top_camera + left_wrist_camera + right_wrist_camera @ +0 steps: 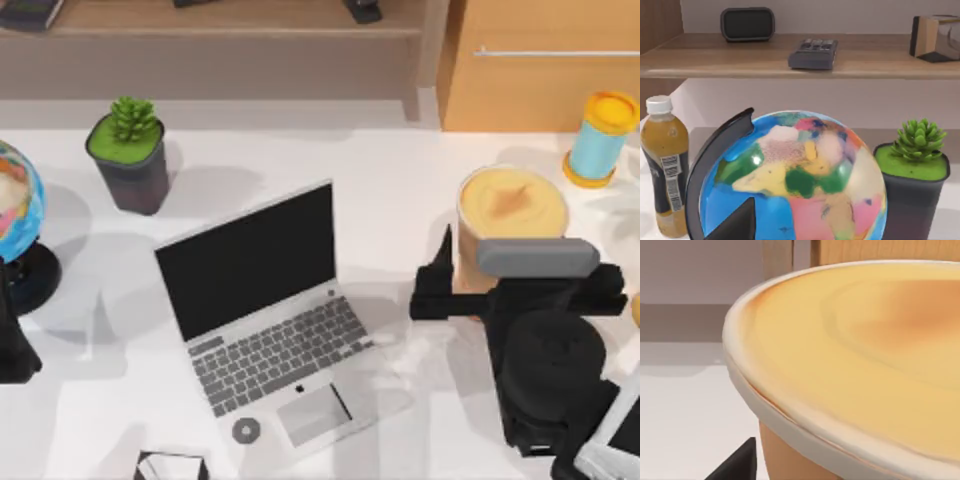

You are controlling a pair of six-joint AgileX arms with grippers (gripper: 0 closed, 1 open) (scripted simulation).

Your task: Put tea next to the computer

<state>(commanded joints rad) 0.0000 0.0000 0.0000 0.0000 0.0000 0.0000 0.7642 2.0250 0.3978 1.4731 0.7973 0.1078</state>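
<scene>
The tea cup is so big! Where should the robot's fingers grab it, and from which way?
Probably on the tea cup's peach side wall, below the wide cream rim, one finger on each side, coming in level from the table's near edge, where the right gripper already is. The top is broad and flat, and the sides taper downward.

One tea (512, 203), one computer (268, 308), one globe (790, 180), one plant (130, 150), one bottle (665, 165).
</scene>
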